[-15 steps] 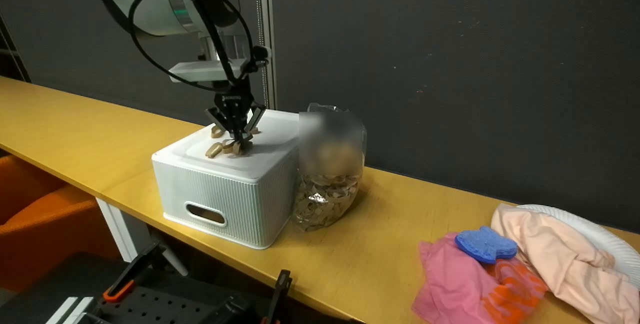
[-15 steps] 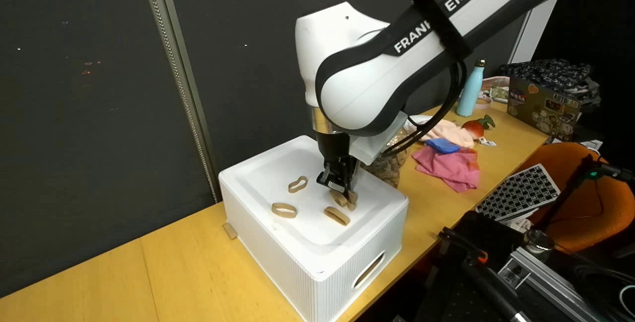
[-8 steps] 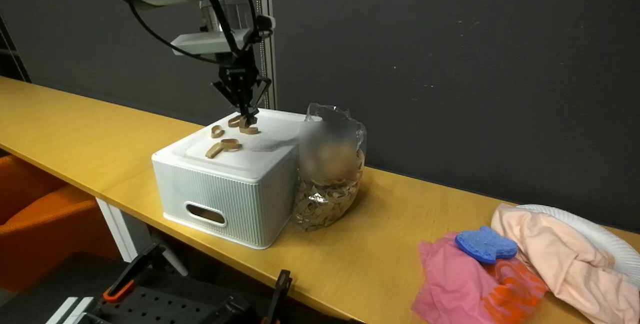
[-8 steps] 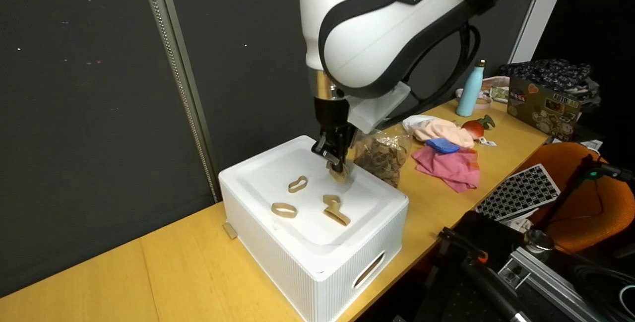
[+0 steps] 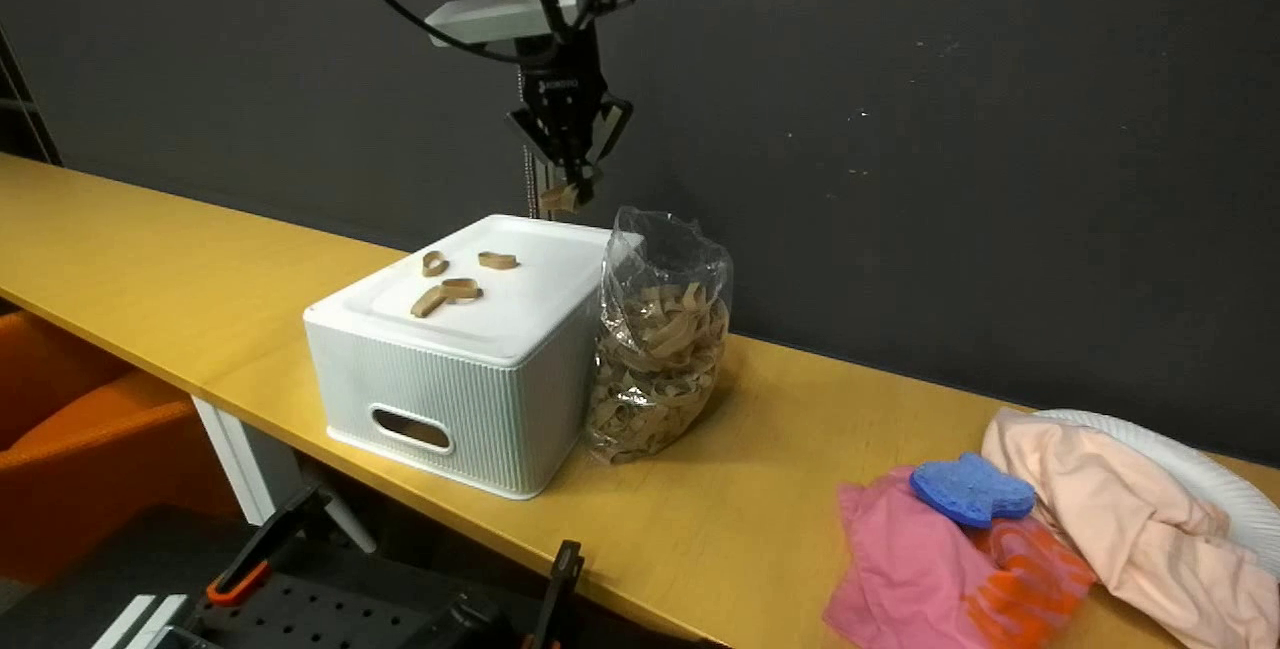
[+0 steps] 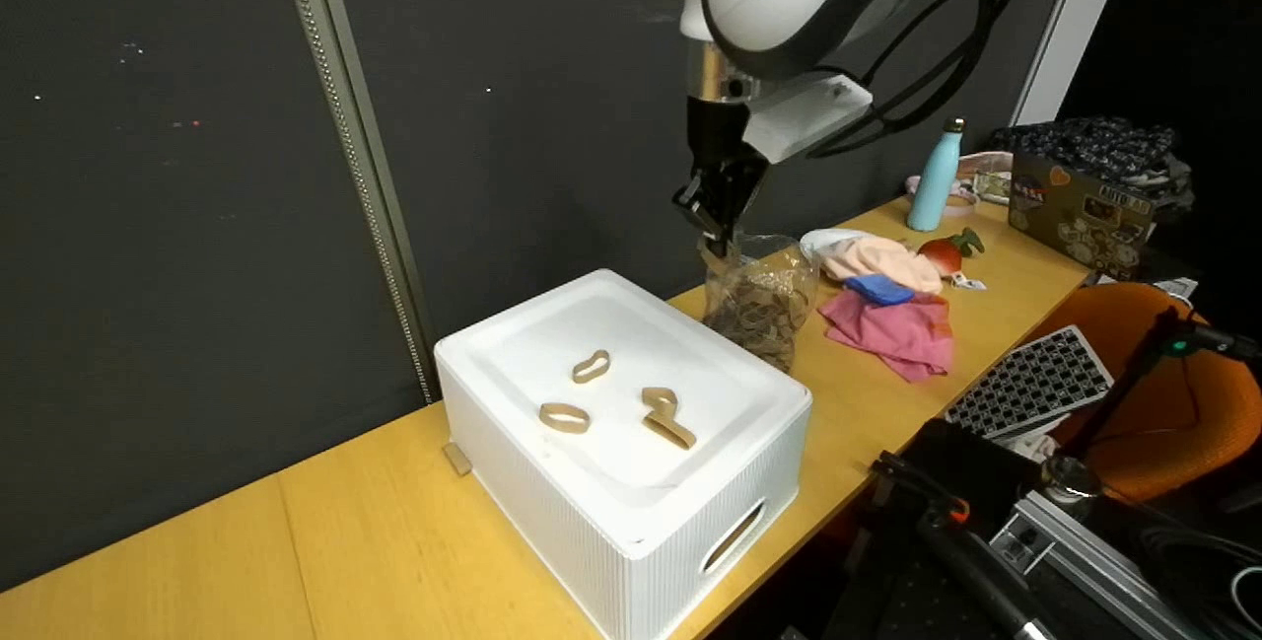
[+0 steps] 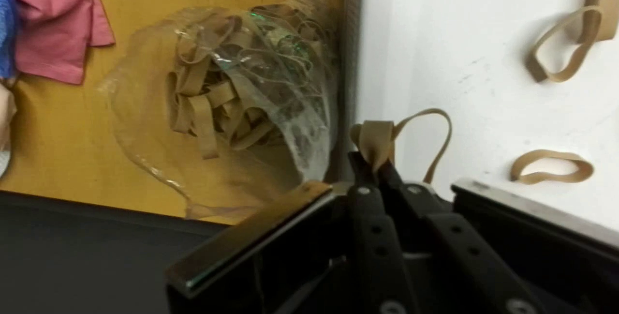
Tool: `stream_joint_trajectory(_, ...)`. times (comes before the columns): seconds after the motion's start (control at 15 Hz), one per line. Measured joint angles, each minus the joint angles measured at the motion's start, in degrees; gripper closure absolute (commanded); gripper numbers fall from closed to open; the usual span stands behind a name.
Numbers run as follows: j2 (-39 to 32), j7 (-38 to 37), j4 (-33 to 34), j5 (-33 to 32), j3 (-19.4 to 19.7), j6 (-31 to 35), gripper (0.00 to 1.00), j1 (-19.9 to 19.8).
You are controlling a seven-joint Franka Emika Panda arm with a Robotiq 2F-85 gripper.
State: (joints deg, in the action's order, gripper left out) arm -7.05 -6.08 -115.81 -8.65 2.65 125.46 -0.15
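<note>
Ext. views angled down, both w/ box (image 6: 616, 462), wrist view close overhead

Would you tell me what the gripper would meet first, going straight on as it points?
Probably the bag, at its edge, or else the box beside it; the gripper points down near both, and depth is unclear.

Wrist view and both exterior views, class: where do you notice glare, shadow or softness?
Wrist view: glints catch on the clear plastic bag, a soft shadow edges one loose rubber band, and the gripper looks dark, its near parts blurred. In both exterior views: tiny bright specks dot the dark wall.
</note>
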Motion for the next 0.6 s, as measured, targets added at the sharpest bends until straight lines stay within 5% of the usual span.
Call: stream_joint_trajectory(0.6,4.0,0.1,-5.5,-0.1,3.6,-0.5,0.99,-5.2)
